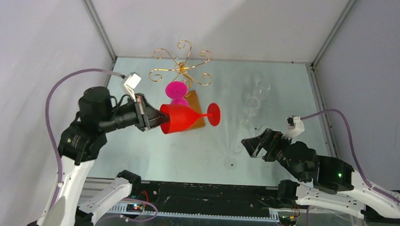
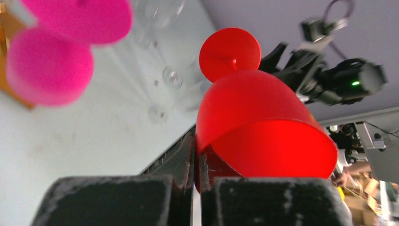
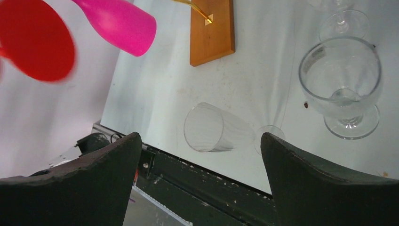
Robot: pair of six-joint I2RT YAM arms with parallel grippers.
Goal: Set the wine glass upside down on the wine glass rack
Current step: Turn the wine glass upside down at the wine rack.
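Left gripper pinches the rim of the red wine glass, held sideways, bowl at the fingers, foot pointing away, just in front of the wine glass rack, beside its hanging pink glass. Right gripper gapes wide, empty, well right of the rack.

The wine glass rack stands at the counter's 12 o'clock, with a hung glass on its near side. Just before it, the left claw holds the wine glass sideways, foot toward 3 o'clock. Stemmed glasses stand at 2 o'clock.
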